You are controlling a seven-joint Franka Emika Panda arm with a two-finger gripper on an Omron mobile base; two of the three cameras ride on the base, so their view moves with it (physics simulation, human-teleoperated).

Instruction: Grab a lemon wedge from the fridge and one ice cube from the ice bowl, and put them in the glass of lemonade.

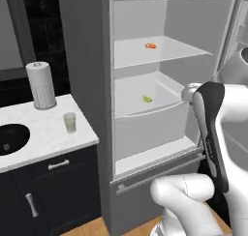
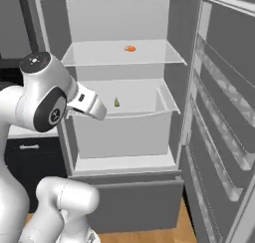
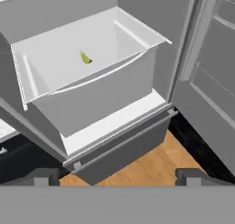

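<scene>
Claw (image 3: 117,175) hangs open before fridge (image 3: 151,16); no writing legible.

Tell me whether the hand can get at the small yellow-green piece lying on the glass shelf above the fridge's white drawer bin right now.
Probably yes: the fridge door stands open, a clear glass shelf covers the bin, and the lemon wedge lies alone on that shelf. The hand is open, but back from the bin.

Matt grey fridge (image 1: 87,85), smooth white drawer (image 3: 92,94), marble-look counter (image 1: 43,128), wooden floor (image 3: 151,165).
</scene>
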